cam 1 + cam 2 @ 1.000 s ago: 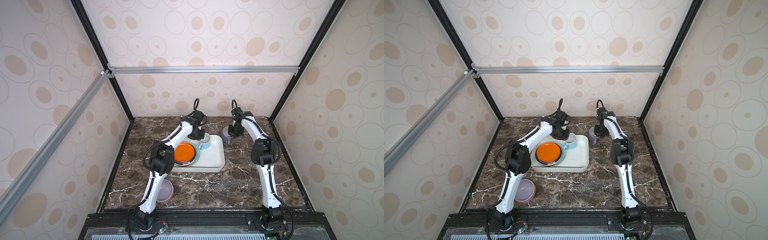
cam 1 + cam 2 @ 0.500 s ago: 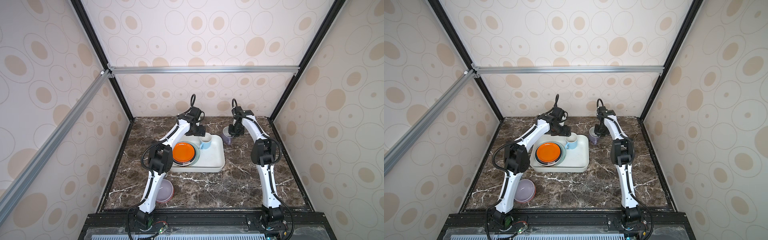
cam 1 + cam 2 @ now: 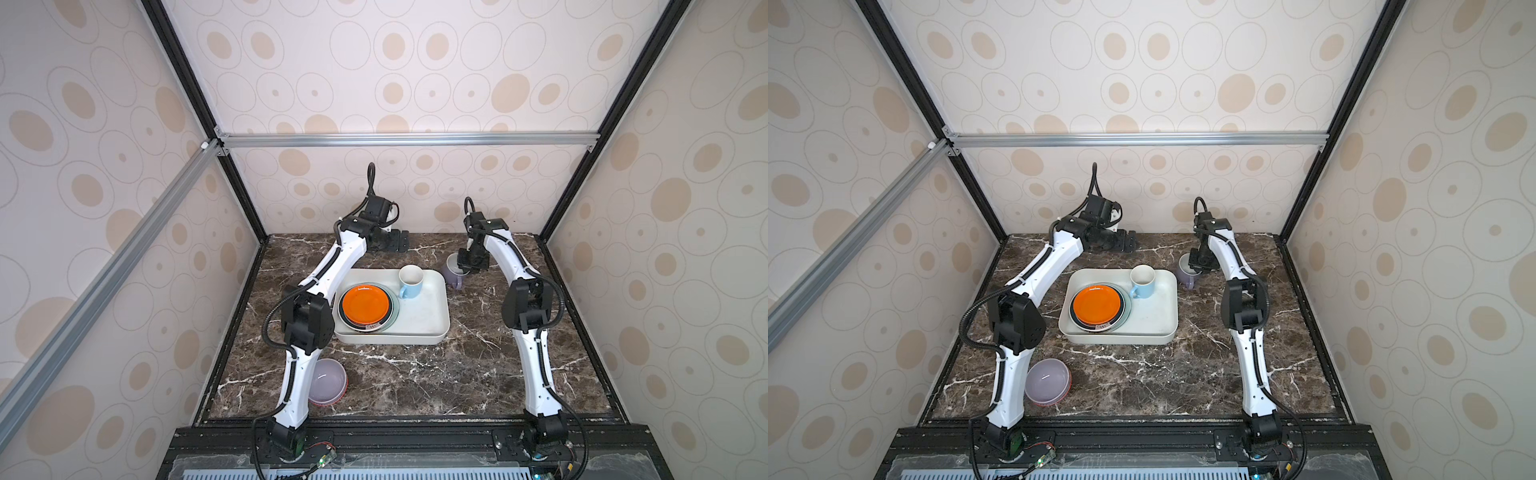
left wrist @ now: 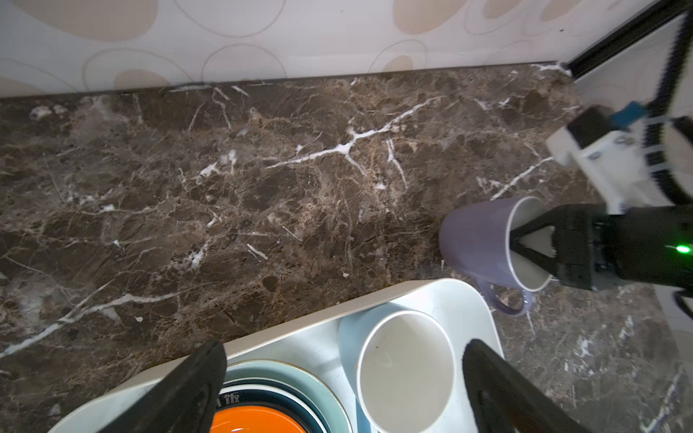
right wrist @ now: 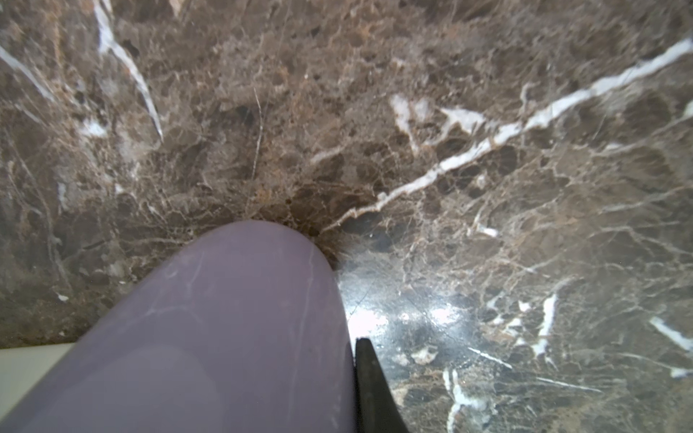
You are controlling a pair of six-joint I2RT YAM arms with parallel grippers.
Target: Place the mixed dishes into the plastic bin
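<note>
Plastic bin: sat on the surface, towards the middle of its far edge.
Plates: stacked in the bin's left half, with the orange plate on top and the rim of a mint-green plate outermost beneath it.
Blue mug: stood upright in the bin against its far wall, just beside the plates, handle towards them.
Lavender mug: outside the bin, just beside its far right corner; it could not be told whether its base touched the surface.
Right fingers: clamped on the lavender mug's rim, one inside the mouth and one outside the wall.
Left fingers: spread wide apart and holding nothing, raised near the surface's far edge behind the bin.
Lavender bowl: upright near the surface's front left corner, well apart from the bin, partly hidden by the left arm in both top views.
</note>
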